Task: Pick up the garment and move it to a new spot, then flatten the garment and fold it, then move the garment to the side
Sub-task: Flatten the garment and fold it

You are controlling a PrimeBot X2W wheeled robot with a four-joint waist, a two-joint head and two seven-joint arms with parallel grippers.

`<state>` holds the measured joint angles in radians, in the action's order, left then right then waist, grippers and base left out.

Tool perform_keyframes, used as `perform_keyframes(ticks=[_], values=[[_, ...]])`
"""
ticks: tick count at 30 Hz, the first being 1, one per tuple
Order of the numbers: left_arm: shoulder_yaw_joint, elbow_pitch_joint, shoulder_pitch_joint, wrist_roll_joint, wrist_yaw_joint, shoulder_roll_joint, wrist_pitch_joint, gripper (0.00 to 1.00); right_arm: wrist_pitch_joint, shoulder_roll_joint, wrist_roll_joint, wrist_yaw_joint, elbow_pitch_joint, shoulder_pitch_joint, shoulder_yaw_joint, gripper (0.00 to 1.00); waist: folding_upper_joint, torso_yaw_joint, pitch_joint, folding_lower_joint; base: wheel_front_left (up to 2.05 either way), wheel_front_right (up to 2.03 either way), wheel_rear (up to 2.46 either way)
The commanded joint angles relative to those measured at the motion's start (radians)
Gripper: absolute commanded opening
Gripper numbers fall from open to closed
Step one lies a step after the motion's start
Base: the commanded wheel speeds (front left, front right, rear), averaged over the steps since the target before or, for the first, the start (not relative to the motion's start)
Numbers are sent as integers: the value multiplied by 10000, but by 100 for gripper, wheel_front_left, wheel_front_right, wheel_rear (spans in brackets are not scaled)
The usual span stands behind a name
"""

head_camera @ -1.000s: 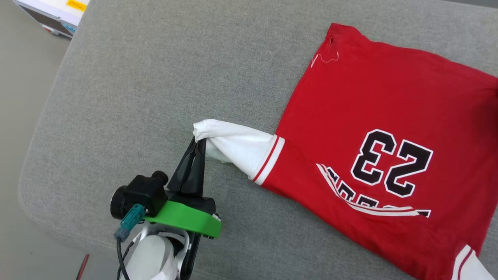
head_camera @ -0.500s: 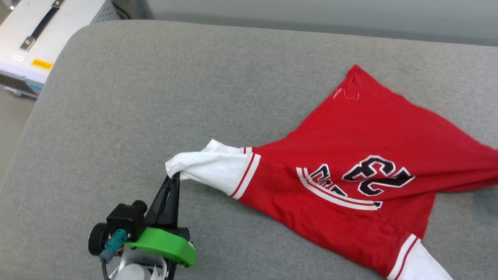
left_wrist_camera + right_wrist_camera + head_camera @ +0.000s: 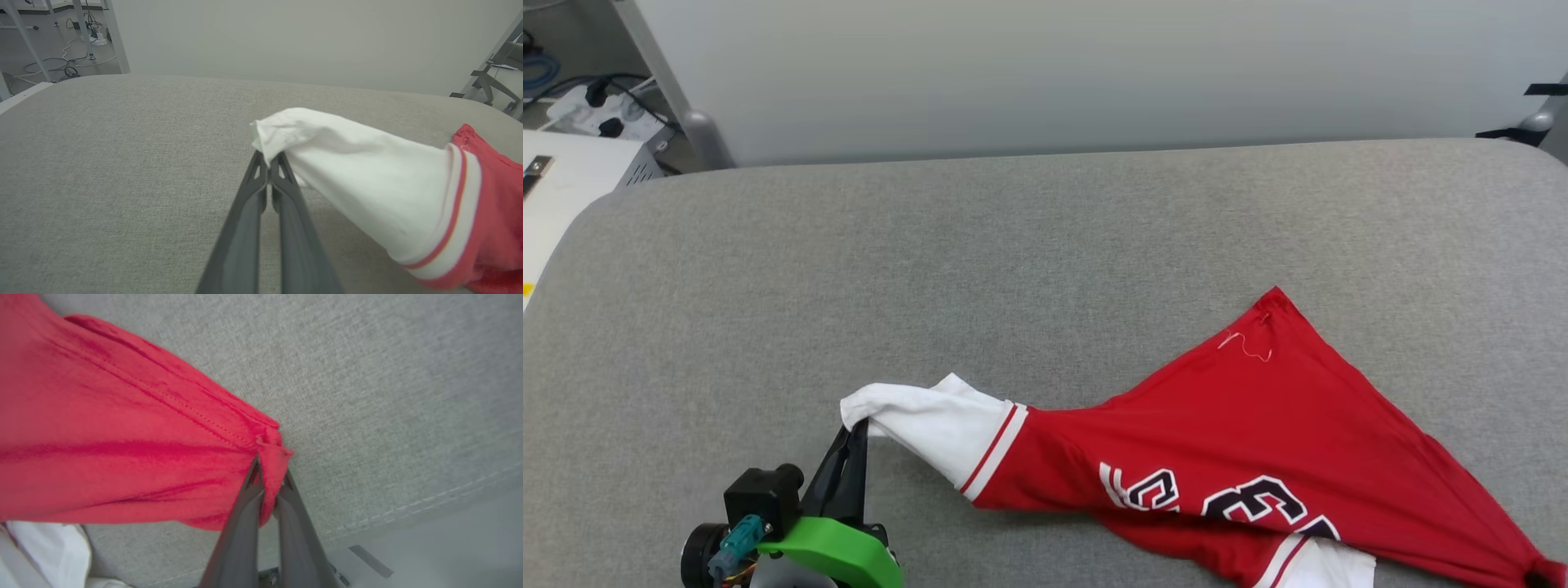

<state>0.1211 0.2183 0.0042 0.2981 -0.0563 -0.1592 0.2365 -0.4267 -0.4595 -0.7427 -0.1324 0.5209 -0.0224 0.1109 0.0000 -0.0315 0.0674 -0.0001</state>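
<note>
The red garment (image 3: pixel 1241 433) with white sleeves and black number print lies stretched across the grey cushion (image 3: pixel 1013 269), pulled taut between both grippers. My left gripper (image 3: pixel 856 426) is shut on the end of the white sleeve (image 3: pixel 923 416), near the cushion's front left. The left wrist view shows the sleeve (image 3: pixel 351 163) bunched over the closed fingertips (image 3: pixel 267 163). In the right wrist view my right gripper (image 3: pixel 269 477) is shut on a red corner of the garment (image 3: pixel 122 428). That corner (image 3: pixel 1539 567) sits at the head view's lower right edge.
A pale wall panel (image 3: pixel 1054 73) rises behind the cushion. A white box (image 3: pixel 556 180) and cables (image 3: pixel 596 106) sit beyond the cushion's left end. A metal stand (image 3: pixel 490 81) is off to the right. The cushion's front edge seam (image 3: pixel 429 498) runs close to my right gripper.
The head camera has tilted up, bringing the wall into view. Both grippers keep hold; the garment has been dragged toward the cushion's front and pulled from a flat spread into a taut, narrower shape.
</note>
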Motion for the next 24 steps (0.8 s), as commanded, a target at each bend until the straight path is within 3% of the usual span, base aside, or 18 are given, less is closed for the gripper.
perform_keyframes(ticks=[1,3,4,5,6,11,18,24], values=[[-65,32,89,82,-3,-117,-6,0,32,400,134,17,-20,-519,135,0,0,-395,-393,1,0,0,0],[-44,55,64,98,-11,-135,-14,0,144,849,186,17,-206,-872,396,0,0,-398,-390,1,0,0,0],[-33,55,65,101,-1,-133,-15,0,164,1038,191,17,-268,-991,504,9,0,-400,-385,1,0,0,0],[-17,53,64,106,9,-127,-20,0,214,1210,257,17,-372,-1116,600,37,0,-390,-374,1,0,0,0],[-10,65,56,117,3,-134,-18,0,376,1320,341,17,-488,-1178,720,97,0,-378,-366,1,0,0,0],[50,148,-29,183,-28,-107,10,0,1656,1735,839,17,-1363,-1082,1114,100,0,-321,-318,1,0,0,0],[197,131,-314,176,-40,-42,49,0,3867,1848,1752,17,-2562,-189,954,100,0,-75,-115,1,0,0,0],[354,-55,-583,108,14,67,80,0,3743,1559,2064,17,-2348,1021,227,100,0,282,217,1,0,0,0]])
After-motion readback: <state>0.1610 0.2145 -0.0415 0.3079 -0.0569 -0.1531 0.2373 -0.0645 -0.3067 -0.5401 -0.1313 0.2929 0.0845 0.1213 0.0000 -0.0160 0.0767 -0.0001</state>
